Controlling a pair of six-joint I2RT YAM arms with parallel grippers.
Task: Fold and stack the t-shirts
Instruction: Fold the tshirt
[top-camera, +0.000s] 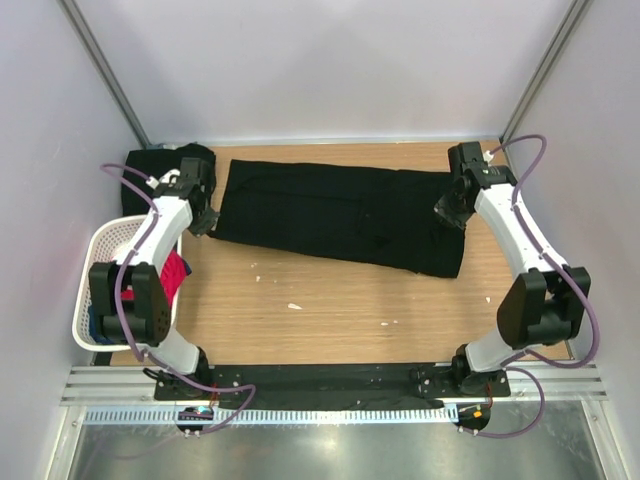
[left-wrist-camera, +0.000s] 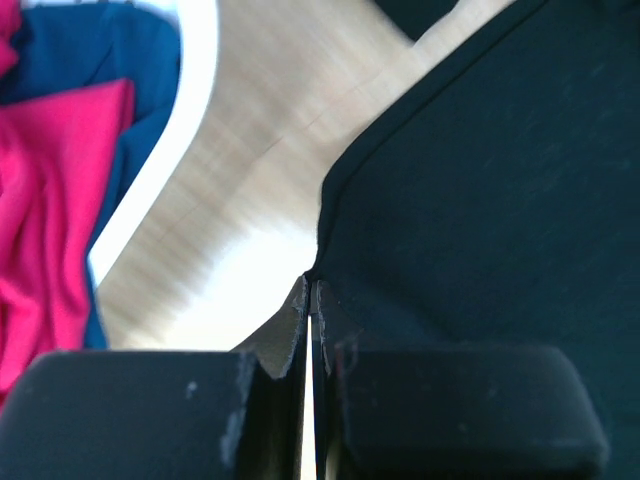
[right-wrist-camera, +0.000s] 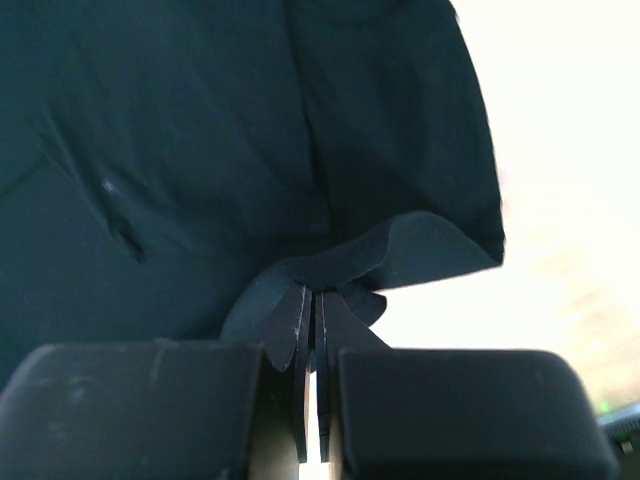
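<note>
Top external.

NOTE-TAKER: The t-shirt (top-camera: 330, 212) lies as a long black band across the far half of the worktop (top-camera: 330, 300), slanting slightly. Your left hand (top-camera: 205, 218) is at its left end and your right hand (top-camera: 450, 210) at its right end. A black pile (top-camera: 160, 160) sits in the far left corner, close beside the band. It is probably the stack.

SPOTTER: The wrist views agree. Your left hand is pressed together on the very corner of the hem, a thin bite. Your right hand is clamped on a puckered fold at the edge, with more cloth in it.

NOTE-TAKER: My guess is that the step is smoothing the t-shirt, both ends held taut and laid down flat.

SPOTTER: Then lift both ends level and no higher than the cloth needs. Keep the band taut between your hands, but don't tug, because that left corner could slip out.

NOTE-TAKER: Watch the basket (top-camera: 95, 250) too. Its rim and the red-pink garment (left-wrist-camera: 50, 200) are near your left hand, so swing clear of them.

SPOTTER: Straighten the edges before you let go. Lay the band down flat. Don't drop it.
</note>
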